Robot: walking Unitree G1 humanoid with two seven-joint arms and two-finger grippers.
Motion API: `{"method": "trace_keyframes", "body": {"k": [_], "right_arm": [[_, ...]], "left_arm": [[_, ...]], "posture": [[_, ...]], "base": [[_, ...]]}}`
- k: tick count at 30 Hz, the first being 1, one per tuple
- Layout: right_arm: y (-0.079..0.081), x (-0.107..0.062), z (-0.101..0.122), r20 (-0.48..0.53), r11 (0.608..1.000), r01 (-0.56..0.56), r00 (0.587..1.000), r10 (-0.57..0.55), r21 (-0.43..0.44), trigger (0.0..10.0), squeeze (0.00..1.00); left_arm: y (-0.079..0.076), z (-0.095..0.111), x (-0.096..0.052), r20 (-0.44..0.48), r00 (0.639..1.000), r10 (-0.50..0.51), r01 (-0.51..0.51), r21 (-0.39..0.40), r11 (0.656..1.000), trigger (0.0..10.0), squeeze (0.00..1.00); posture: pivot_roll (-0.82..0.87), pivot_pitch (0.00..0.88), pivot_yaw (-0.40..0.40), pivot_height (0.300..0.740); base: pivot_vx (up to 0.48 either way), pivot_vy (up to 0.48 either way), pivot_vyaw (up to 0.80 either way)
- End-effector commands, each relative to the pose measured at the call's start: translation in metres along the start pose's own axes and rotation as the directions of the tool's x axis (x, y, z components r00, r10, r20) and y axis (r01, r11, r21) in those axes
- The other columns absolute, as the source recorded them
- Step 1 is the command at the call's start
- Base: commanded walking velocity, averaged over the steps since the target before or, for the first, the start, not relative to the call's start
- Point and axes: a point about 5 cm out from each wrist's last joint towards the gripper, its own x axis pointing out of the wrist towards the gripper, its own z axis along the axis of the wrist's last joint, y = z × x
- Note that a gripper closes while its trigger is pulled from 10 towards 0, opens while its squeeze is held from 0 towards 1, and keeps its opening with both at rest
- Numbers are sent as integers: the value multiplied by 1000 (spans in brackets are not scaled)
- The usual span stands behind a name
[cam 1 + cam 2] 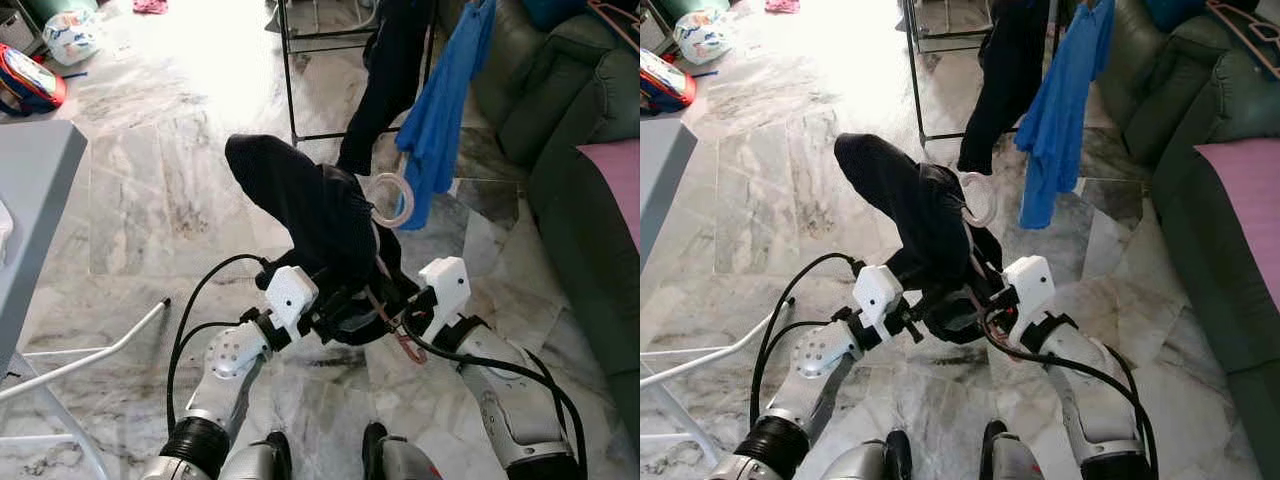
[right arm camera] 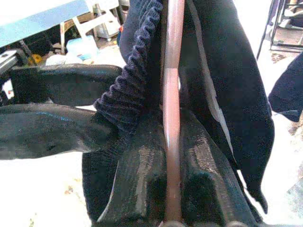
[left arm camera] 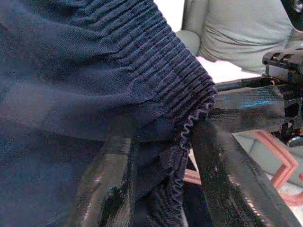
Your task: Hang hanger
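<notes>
Right wrist view: right gripper [image 2: 171,189] jaws clamp the hanger [image 2: 172,94]; left gripper [image 3: 161,175] jaws are open at the edge of the dark garment [image 3: 71,71].

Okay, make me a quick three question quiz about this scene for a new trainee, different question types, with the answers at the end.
1. True or false: the right gripper is shut on the hanger.
2. What colour is the shirt hanging on the rack? A) red B) blue C) yellow
3. Fill in: the left gripper is open at the edge of the dark ____.

Key: 1 true; 2 B; 3 garment.
</notes>
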Motion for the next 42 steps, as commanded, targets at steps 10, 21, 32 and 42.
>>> {"method": "trace_keyframes", "body": {"k": [10, 21, 32, 42], "right_arm": [[8, -11, -7, -5, 997, -81, 997, 81, -6, 10000, 0], [-9, -10, 0, 57, 996, 33, 998, -28, -88, 10000, 0], [-16, -6, 3, 78, 992, 44, 996, -35, -119, 10000, 0], [-14, -27, -5, 10, 988, -82, 996, 84, -128, 10000, 0]], "left_arm": [[2, 15, -5, 50, 996, -73, 71, 52, 996, 10000, 1000], [-3, -3, -21, -45, 994, -101, 104, 76, 992, 10000, 1000], [10, 5, -21, 4, 1000, 25, -25, 178, 984, 10000, 1000], [41, 11, -25, -34, 996, 77, -63, 304, 951, 10000, 1000]], "posture": [[-27, 279, 38, 740], [-28, 284, 39, 740], [-26, 278, 40, 740], [-23, 277, 42, 740]], "base": [[0, 0, 0], [0, 0, 0], [0, 0, 0], [0, 0, 0]]}}
